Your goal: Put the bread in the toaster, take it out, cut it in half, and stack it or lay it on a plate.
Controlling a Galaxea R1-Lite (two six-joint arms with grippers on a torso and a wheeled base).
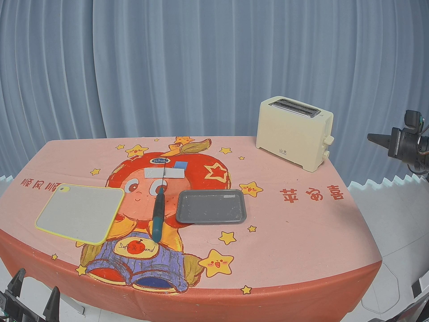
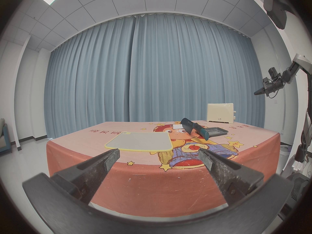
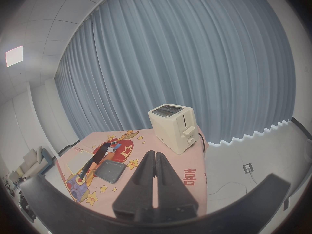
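The toaster (image 1: 292, 133) is standing at the far right corner of the table (image 1: 290, 238), its slots running along its length. It is lying nearer the right gripper (image 1: 375, 138), which is hovering off the table's right side at about toaster height and pointing toward it, jaws pressed together. Whether bread is sitting in the slots cannot be told. The left gripper (image 2: 159, 156) is hanging low before the near left edge, jaws spread wide, closer to the cutting board (image 1: 80, 212), knife (image 1: 158, 211) and tray (image 1: 211, 206).
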